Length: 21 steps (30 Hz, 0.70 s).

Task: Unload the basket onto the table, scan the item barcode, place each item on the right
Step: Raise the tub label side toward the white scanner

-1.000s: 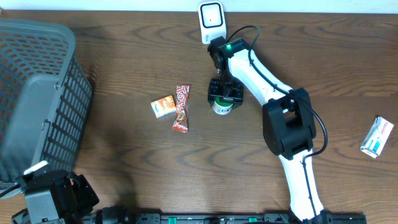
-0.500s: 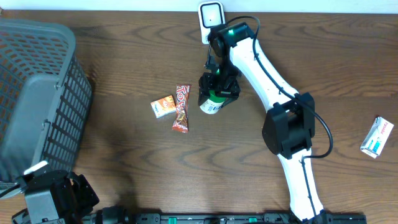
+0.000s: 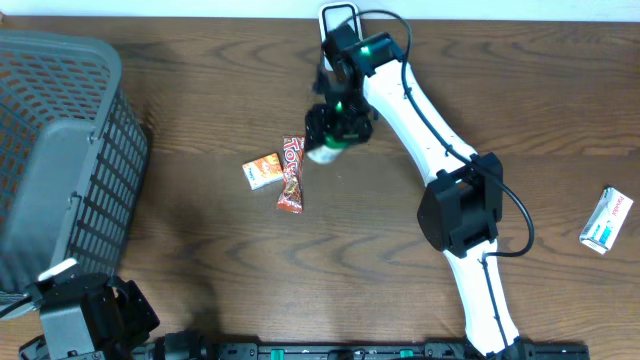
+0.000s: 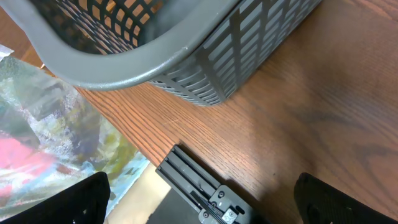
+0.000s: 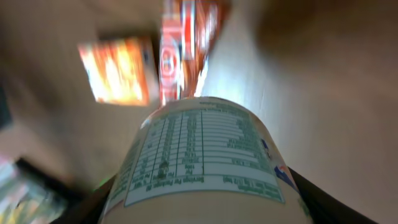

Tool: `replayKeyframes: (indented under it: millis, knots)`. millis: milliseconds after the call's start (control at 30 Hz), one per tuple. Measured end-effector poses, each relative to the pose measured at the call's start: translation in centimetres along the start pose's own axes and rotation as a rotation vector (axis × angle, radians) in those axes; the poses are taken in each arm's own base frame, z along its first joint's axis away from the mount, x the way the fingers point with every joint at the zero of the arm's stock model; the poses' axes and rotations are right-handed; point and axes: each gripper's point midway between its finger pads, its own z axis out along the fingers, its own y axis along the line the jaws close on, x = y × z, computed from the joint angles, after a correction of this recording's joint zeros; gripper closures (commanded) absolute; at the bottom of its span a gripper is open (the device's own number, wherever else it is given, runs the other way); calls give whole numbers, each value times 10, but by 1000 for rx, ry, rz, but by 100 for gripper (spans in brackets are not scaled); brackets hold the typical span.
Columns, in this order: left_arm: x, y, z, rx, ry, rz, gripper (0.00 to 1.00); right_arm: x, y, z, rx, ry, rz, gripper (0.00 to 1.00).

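Note:
My right gripper (image 3: 338, 128) is shut on a small cream bottle (image 3: 322, 152) with a green-printed label and holds it tilted above the table, just below the white scanner (image 3: 338, 13) at the far edge. The arm hides most of the scanner. In the right wrist view the bottle (image 5: 199, 162) fills the lower frame, its nutrition panel facing the camera, with a dark finger (image 5: 314, 199) on each side. No barcode shows. My left gripper (image 4: 199, 202) hangs open and empty at the near left.
A grey mesh basket (image 3: 60, 150) fills the left side, and its wall (image 4: 186, 56) is close in the left wrist view. An orange packet (image 3: 262, 171) and a red candy bar (image 3: 291, 175) lie left of the bottle. A white-blue box (image 3: 606, 221) lies far right.
My right gripper has lifted the bottle off the table and carried it left and toward the far edge, tilting it. The left arm has not moved.

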Motion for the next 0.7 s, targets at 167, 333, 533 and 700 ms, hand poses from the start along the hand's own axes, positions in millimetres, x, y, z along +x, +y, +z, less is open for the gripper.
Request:
replayKeyframes:
  millis: [167,333,533,700]
  knots:
    - [0,0,0,0,0,0,5,-47,-5,-5,56,-195,-69,43]
    - [0,0,0,0,0,0,5,-94,-10,-21,124,-401,-112,44]
    - [0,0,0,0,0,0,5,-147,-17,-53,212,-655,-137,45]
    - [0,0,0,0,0,0,5,-182,-26,-72,256,-821,-131,47]
